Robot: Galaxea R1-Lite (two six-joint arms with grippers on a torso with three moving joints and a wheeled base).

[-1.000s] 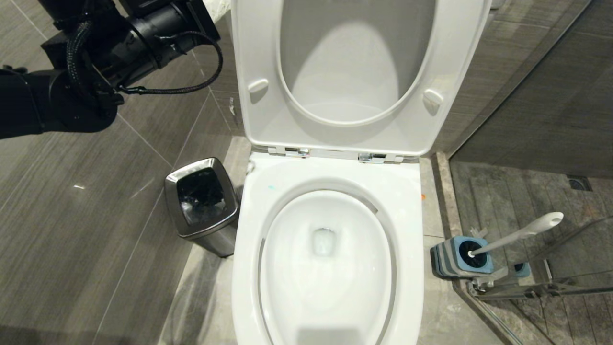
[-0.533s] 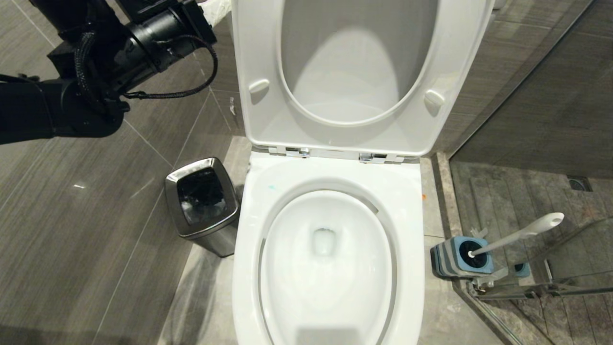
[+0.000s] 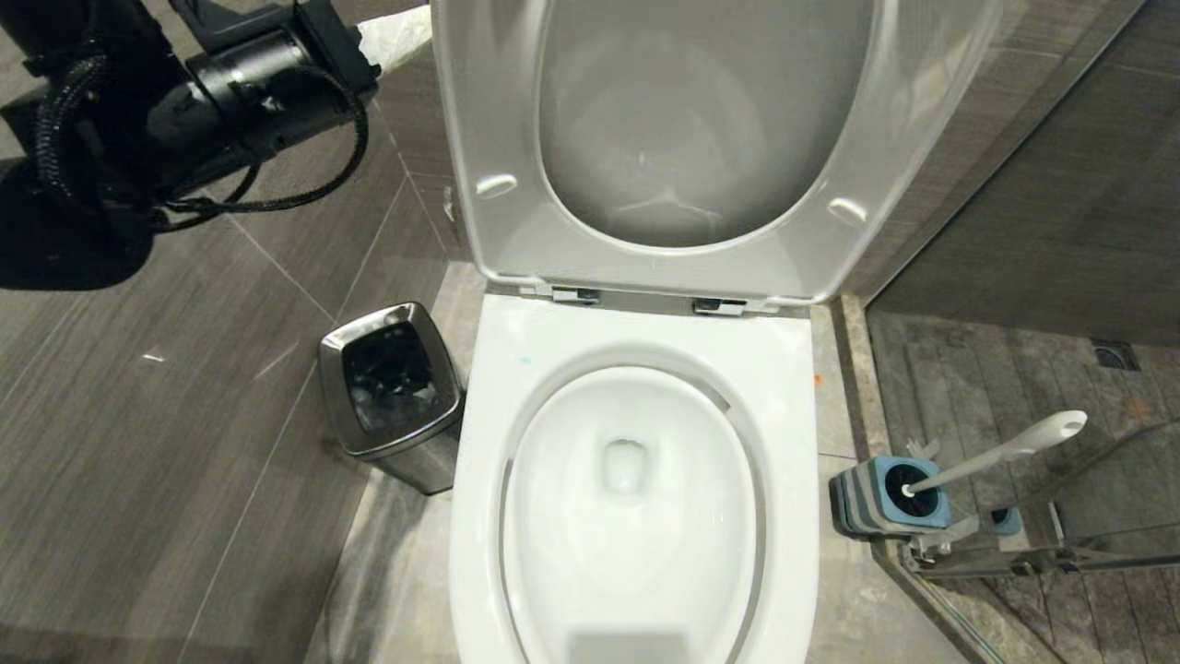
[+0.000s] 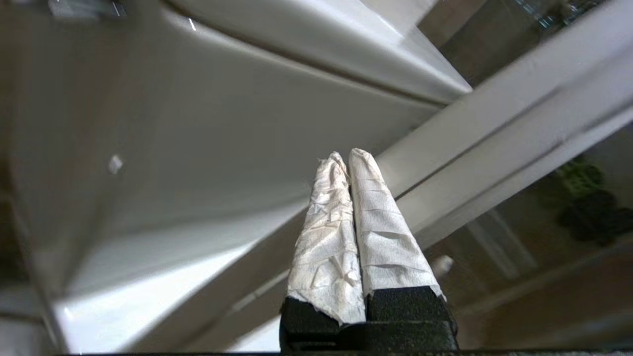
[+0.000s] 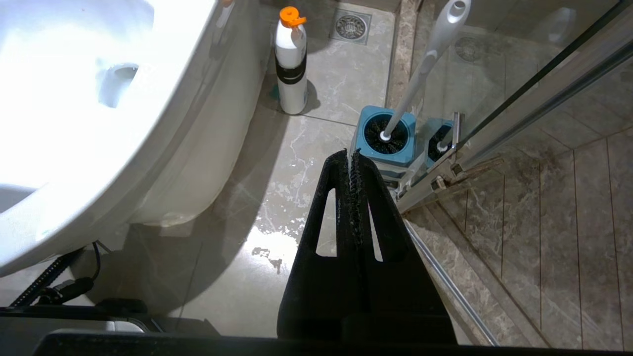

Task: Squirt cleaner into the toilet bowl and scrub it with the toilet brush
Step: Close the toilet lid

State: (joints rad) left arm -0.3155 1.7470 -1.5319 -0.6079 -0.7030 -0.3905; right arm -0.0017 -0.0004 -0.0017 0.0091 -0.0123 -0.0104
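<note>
The left gripper (image 4: 346, 158), closed and empty, pushes against the raised seat (image 3: 516, 138), probably to lower it over the toilet bowl (image 3: 627, 516). The right gripper (image 5: 349, 158) hangs closed above the floor. The toilet brush (image 3: 996, 454) stands in its holder (image 3: 885, 498), so no brushing is started.

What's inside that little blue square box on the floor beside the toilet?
The blue holder has the toilet brush standing in it: black bristles fill the opening and the white handle leans out. The holder's bottom is hidden beneath the bristles.
</note>
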